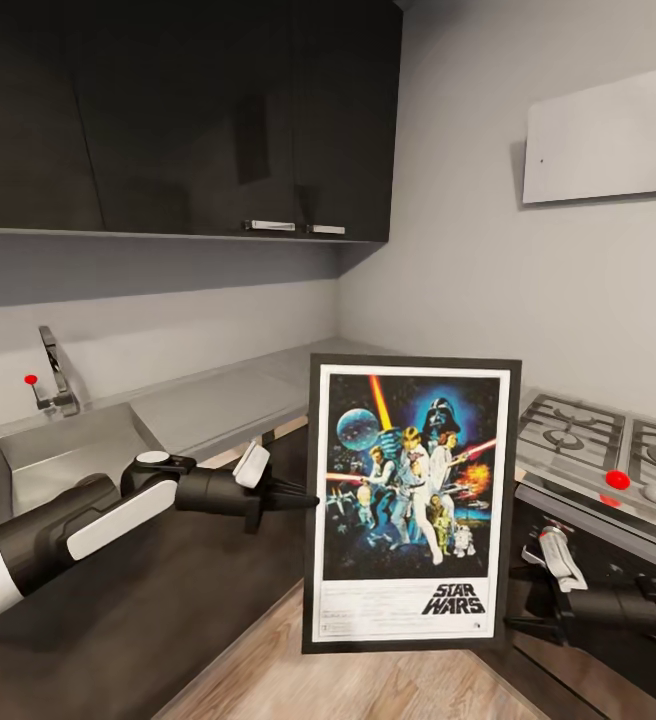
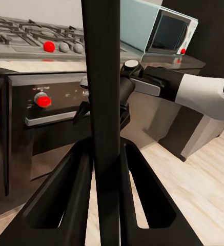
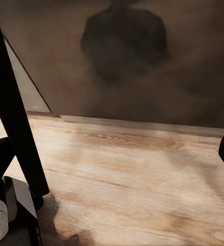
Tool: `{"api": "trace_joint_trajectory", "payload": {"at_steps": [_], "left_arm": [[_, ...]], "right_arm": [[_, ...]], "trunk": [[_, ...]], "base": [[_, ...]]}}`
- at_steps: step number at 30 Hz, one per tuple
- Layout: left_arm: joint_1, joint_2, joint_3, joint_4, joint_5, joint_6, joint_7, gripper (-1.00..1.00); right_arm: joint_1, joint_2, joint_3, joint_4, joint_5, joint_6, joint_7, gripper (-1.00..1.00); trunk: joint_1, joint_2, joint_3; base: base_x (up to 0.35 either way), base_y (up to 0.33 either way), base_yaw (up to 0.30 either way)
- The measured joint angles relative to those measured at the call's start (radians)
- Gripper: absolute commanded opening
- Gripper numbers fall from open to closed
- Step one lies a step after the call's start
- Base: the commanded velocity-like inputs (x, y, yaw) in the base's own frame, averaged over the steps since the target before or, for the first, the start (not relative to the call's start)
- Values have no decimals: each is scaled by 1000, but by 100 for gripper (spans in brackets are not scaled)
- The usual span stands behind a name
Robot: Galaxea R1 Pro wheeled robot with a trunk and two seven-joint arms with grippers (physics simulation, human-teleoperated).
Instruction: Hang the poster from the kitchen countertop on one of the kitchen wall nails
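Head camera: set high, faced forward and down into the kitchen corner, taking in the worktop [image 1: 218, 400], gas hob [image 1: 608, 445] and poster [image 1: 411, 503] at mid range.

Left wrist camera: looked along its tool [image 2: 105, 154], very near the poster's edge [image 2: 102, 102], toward the hob [image 2: 35, 36]; shared with head.

Right wrist camera: low, close to the wooden floor [image 3: 132, 174], facing a dark cabinet front [image 3: 142, 56].

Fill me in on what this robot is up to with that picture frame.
The robot is holding the poster upright in the air in front of itself, off the kitchen countertop. The left gripper is clamped on the frame's left edge; in the left wrist view its fingers straddle the black frame. The right gripper sits at the frame's lower right corner, though its grip is hard to judge. The poster is not yet hung on any wall.
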Motion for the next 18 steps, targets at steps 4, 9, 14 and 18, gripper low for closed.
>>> {"api": "trace_joint_trajectory", "payload": {"at_steps": [4, 9, 14, 18], "left_arm": [[0, 1, 0, 1, -2, 0, -4, -100], [0, 1, -2, 0, -4, 2, -5, -100], [0, 1, -1, 0, -3, 4, -5, -100], [1, 12, -1, 7, 4, 7, -6, -100]], "right_arm": [[0, 2, 3, 0, 0, 0, 0, 100], [0, 3, 19, -2, 0, -1, -1, 100], [0, 3, 29, -3, 0, -1, 0, 100], [0, 3, 31, -3, 1, -3, -1, 100]], "trunk": [[0, 0, 0], [0, 0, 0], [0, 0, 0], [0, 0, 0]], "base": [[0, 0, 0], [0, 0, 0], [0, 0, 0], [0, 0, 0]]}}
